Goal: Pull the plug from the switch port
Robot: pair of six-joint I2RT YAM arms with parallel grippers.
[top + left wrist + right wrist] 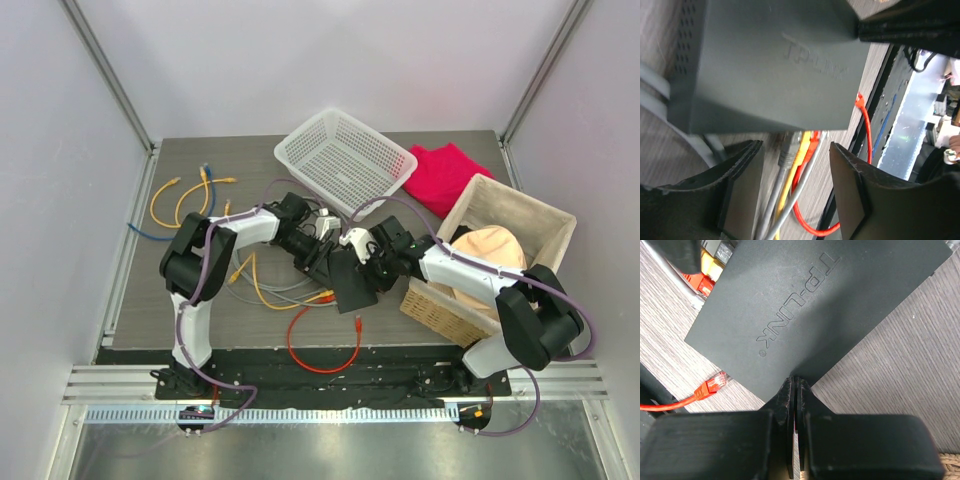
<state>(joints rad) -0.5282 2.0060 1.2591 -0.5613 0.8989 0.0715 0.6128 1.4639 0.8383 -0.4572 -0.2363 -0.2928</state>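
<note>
Left arm (238,232) and right arm (470,272) are reached inward from their bases, elbows bent, so that the wrists are brought close together. Left gripper (794,156) is held with jaws apart. Right gripper (794,384) is closed, pads (786,396) pressed flat together.
</note>
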